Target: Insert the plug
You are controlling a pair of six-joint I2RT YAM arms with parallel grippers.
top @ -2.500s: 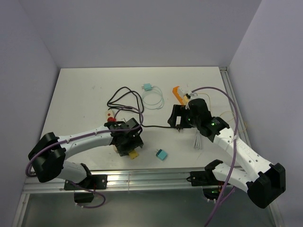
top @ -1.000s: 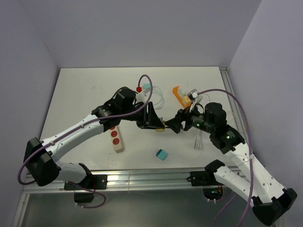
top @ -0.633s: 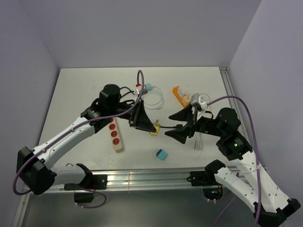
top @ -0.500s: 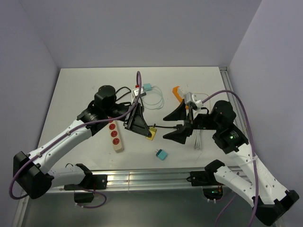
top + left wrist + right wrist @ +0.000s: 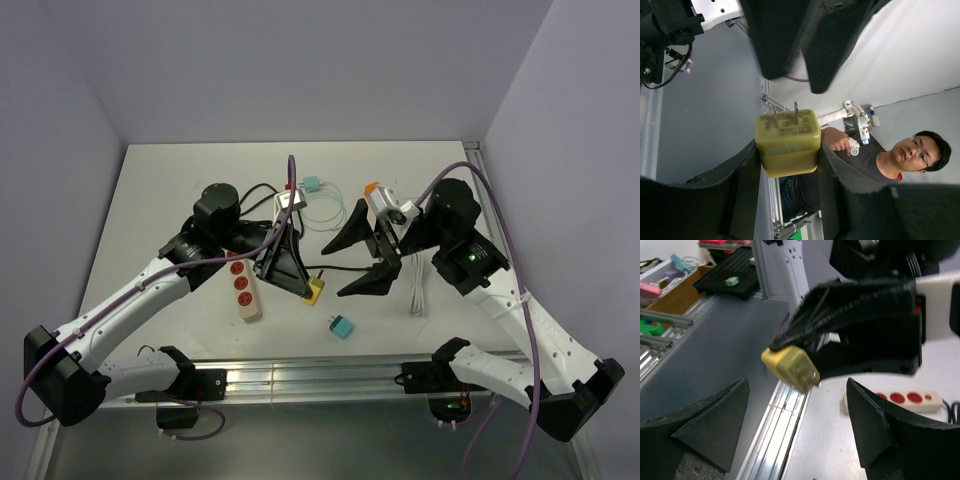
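My left gripper (image 5: 305,284) is shut on a yellow two-prong plug (image 5: 315,291) and holds it above the table's middle front. In the left wrist view the plug (image 5: 787,142) sits between my fingers (image 5: 742,170), prongs pointing away. A beige power strip (image 5: 241,288) with red sockets lies on the table just left of it. My right gripper (image 5: 362,256) is wide open and empty, facing the plug from the right. In the right wrist view the plug (image 5: 790,369) hangs between and beyond my open gripper (image 5: 795,415), with the strip (image 5: 895,399) behind it.
A teal adapter (image 5: 342,327) lies near the front edge. A second teal plug (image 5: 312,184) with thin white wire, an orange part (image 5: 371,190), a looped black cord (image 5: 262,192) and a white cable (image 5: 417,292) lie further back and right.
My left gripper picked the yellow plug up from the table's front and lifted it high above the table. My right gripper met it there, then moved in toward it and began to close.
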